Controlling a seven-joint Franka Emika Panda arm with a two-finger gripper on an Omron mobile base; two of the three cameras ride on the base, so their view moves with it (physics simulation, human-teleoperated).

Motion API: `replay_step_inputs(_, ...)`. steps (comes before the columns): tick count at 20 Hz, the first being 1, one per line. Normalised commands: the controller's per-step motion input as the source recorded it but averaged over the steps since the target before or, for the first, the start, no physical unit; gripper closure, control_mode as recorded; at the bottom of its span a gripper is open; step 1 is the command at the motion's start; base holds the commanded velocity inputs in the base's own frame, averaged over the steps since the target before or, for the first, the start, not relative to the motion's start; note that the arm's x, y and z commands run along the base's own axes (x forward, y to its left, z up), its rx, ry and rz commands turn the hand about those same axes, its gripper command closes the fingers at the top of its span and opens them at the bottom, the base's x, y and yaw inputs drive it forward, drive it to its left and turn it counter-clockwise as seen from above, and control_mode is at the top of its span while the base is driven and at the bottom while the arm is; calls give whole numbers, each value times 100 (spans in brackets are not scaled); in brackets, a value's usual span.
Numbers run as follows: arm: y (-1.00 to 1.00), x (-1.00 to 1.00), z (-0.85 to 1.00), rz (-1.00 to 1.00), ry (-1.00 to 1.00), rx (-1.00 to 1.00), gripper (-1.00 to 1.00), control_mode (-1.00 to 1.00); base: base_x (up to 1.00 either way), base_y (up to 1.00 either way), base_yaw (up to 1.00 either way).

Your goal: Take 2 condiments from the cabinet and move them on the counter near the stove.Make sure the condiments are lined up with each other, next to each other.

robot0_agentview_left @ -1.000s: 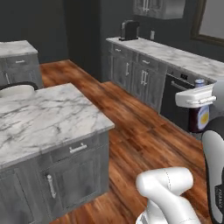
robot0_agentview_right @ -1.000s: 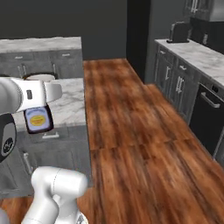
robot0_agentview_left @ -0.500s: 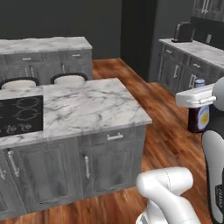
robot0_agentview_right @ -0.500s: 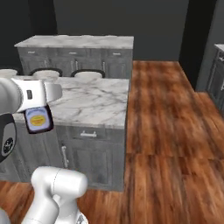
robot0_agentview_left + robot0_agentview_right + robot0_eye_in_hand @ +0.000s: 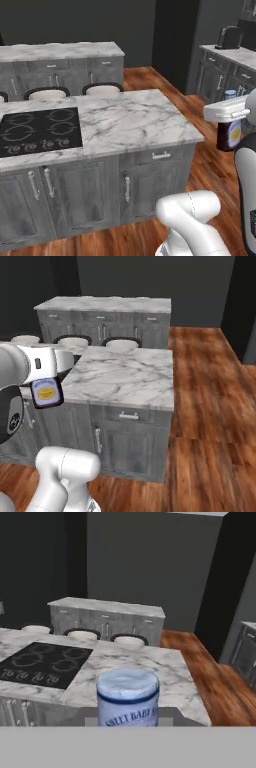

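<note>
My gripper (image 5: 227, 117) is shut on a condiment, a dark brown sauce bottle (image 5: 229, 136) with a blue cap and a yellow-white label. I hold it upright in the air, off the right end of the counter (image 5: 135, 120). From the other side the bottle (image 5: 46, 392) hangs under my white hand, in front of the counter's left part. The hand view looks over the bottle's blue cap (image 5: 128, 693) toward the stove (image 5: 45, 662), which is set into the counter's left half. The stove (image 5: 37, 131) is bare. The cabinet is out of view.
Behind the island stands a second marble-topped run of grey base cabinets (image 5: 60, 55). White stools (image 5: 102, 90) sit between the two. Wood floor (image 5: 210, 406) runs along the island's right side. Another counter with a dark toaster (image 5: 229, 36) lies far right.
The whole picture has swung as the base moved, bringing the island with the stove into view in front. The bottle has stayed in my shut gripper throughout.
</note>
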Motion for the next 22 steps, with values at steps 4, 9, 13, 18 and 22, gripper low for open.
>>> replay_step_inputs(4,0,0,0,0,0,0,100,100,1,96,0)
replay_step_inputs(9,0,0,0,0,0,0,100,100,12,97,4)
replay_step_inputs(13,0,0,0,0,0,0,100,100,48,66,9)
replay_step_inputs(18,0,0,0,0,0,0,100,100,75,44,12)
replay_step_inputs(22,0,0,0,0,0,0,100,100,86,34,15)
